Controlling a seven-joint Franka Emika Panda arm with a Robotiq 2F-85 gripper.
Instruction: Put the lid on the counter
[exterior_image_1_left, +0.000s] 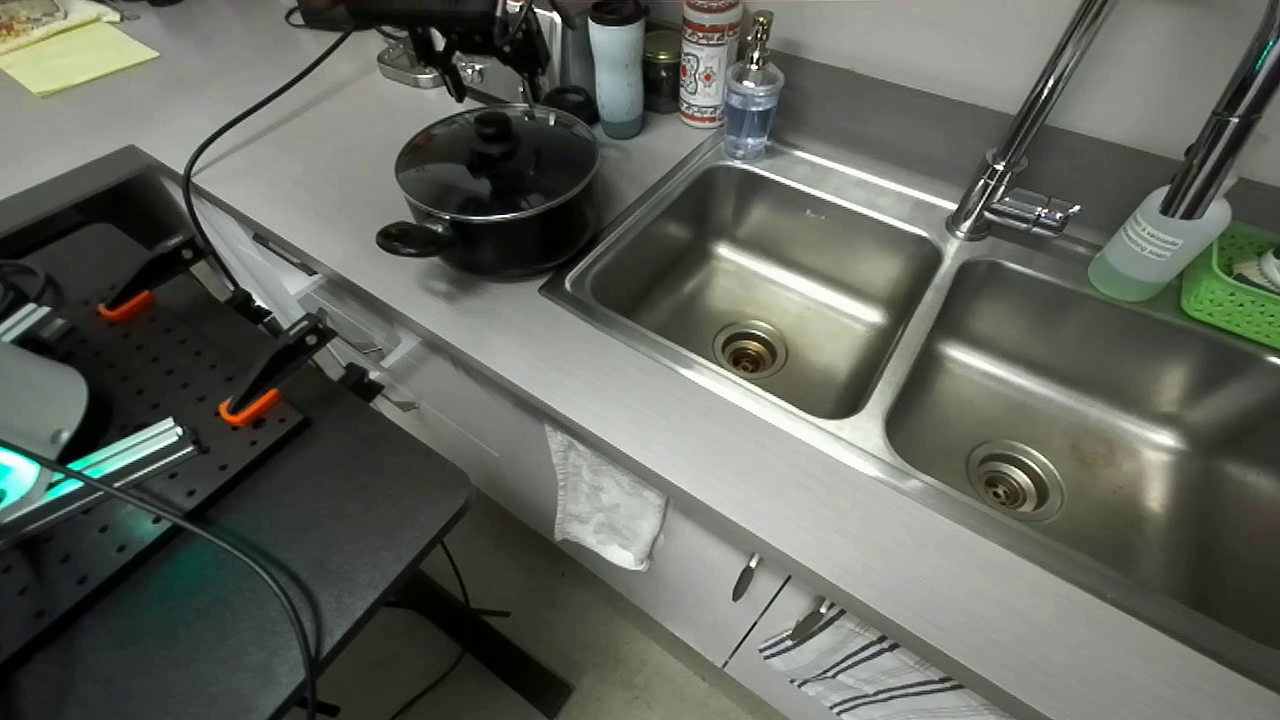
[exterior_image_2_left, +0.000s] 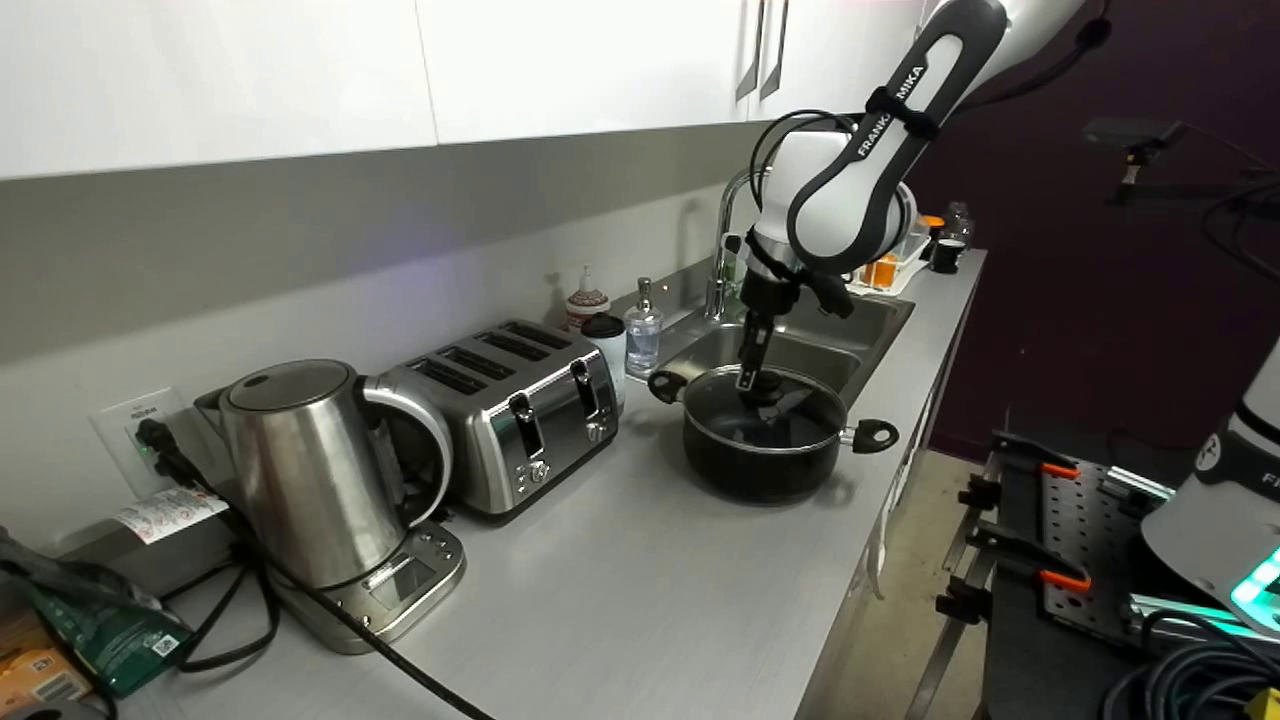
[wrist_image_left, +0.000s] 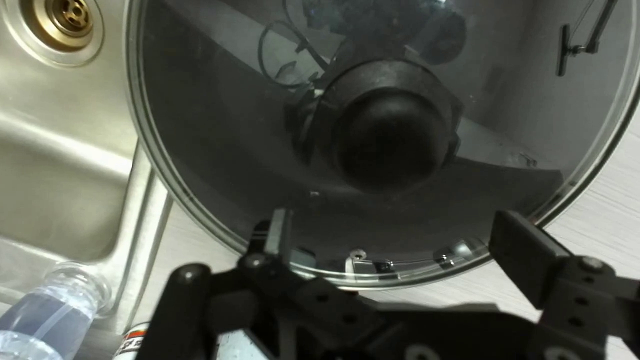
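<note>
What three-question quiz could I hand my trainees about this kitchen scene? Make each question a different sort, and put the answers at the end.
1. True or false: the lid rests on the pot.

2. Which appliance stands next to the toaster?
A) blender
B) kettle
C) microwave

3. Fill in the missing word, "open" or "shut": in the wrist view, the gripper is ____.

Key:
1. True
2. B
3. open
</note>
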